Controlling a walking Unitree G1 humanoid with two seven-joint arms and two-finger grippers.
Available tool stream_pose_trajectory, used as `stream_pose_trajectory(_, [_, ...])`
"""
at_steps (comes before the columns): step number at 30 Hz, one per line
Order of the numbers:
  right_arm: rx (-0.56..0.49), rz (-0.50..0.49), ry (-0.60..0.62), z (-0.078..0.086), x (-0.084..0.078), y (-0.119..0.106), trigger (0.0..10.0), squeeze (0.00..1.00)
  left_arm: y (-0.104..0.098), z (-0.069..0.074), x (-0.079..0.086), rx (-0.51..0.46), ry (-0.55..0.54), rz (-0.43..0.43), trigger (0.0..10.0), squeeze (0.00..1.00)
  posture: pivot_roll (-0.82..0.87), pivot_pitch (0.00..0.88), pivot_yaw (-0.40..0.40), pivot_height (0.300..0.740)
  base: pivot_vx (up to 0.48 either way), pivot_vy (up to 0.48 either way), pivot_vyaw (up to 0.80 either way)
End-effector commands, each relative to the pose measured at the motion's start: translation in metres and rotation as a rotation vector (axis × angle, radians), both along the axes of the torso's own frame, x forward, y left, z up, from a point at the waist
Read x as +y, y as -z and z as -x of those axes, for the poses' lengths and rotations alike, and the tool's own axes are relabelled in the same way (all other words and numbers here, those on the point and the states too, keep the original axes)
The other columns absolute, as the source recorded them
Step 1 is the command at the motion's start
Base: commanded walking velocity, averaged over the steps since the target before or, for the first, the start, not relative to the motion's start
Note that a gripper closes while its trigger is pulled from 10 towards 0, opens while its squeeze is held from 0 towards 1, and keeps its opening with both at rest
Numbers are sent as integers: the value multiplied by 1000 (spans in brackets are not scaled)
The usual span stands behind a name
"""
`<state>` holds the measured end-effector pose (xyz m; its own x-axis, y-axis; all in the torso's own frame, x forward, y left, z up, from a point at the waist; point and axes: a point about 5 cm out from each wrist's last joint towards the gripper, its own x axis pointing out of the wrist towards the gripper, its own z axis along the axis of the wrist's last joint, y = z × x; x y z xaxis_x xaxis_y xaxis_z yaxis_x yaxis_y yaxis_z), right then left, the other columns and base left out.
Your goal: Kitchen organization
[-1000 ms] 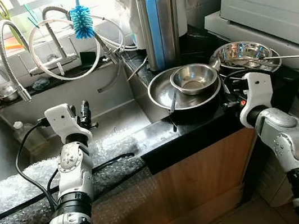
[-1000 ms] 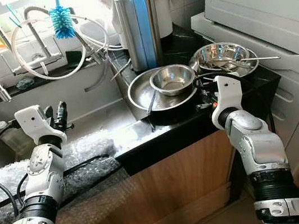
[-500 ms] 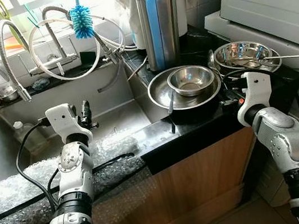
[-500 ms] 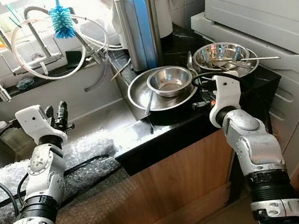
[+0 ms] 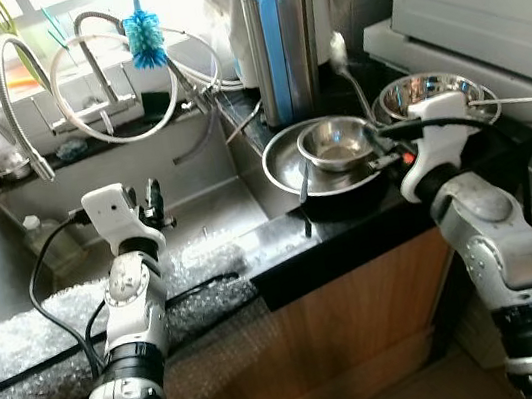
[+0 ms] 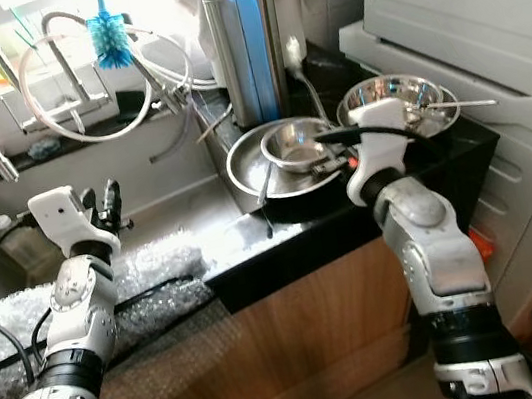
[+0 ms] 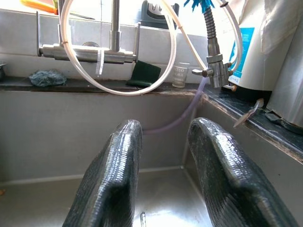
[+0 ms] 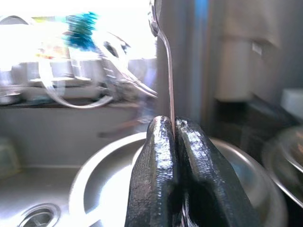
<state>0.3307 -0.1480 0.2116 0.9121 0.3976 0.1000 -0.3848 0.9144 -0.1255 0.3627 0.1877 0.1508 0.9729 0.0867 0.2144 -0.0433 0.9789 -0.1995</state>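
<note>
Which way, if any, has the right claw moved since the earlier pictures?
Yes. The right claw, shut on a spoon, has swung left from beside the right-hand bowl toward the small bowl.

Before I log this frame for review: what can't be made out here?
- Spoon: its bowl is cut off by the top edge of the right wrist view and blurred in the head views.
- Right gripper: its wrist housing hides the jaws from the head views.
- Sink: its drain is partly cut off by the bottom edge of the right wrist view.

Home kitchen, steel sink (image 5: 198, 215) with tap (image 5: 95, 80), knife block (image 5: 283, 40), nested bowls (image 5: 338, 142), likely dishwashing corner
</note>
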Motion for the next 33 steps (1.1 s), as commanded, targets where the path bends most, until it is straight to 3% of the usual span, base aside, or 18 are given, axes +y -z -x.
stream_pose_trajectory(1, [-32,37,-60,5,15,-1,10000,0,0,-2,1,17,-5,-6,10000,0,-119,0,123,740,0,0,0])
stream_pose_trajectory(4, [-32,70,-108,9,30,4,10000,0,0,-2,1,17,-6,-6,10000,0,-113,0,121,740,0,0,0])
stream_pose_trajectory(5, [-31,81,-143,12,41,7,10000,0,0,-2,1,16,-7,-5,10000,0,-110,0,120,740,0,0,0])
stream_pose_trajectory(6, [-34,96,-224,21,64,13,10000,0,-2,-2,2,13,-11,-6,10000,0,-108,0,120,740,0,0,0])
stream_pose_trajectory(9, [-39,126,-282,29,79,18,10000,0,-1,-2,6,14,-19,-9,10000,0,-109,0,121,740,0,0,0])
stream_pose_trajectory(10, [-53,177,-310,33,83,22,10000,0,-1,-1,10,16,-29,-10,10000,0,-111,0,123,740,0,0,0])
stream_pose_trajectory(22, [-56,219,-332,39,93,32,10000,0,0,2,19,18,-52,-9,10000,0,-106,0,119,740,0,0,0])
stream_pose_trajectory(23, [-56,288,-308,38,92,42,10000,0,-1,4,26,16,-66,-10,10000,0,-101,0,120,740,0,0,0])
stream_pose_trajectory(26, [-49,310,-293,38,90,47,10000,0,-4,5,31,8,-75,-6,10000,0,-98,0,119,740,0,0,0])
stream_pose_trajectory(33, [-49,308,-265,35,87,47,10000,0,-24,2,37,-59,-71,87,10000,0,-99,0,119,740,0,0,0])
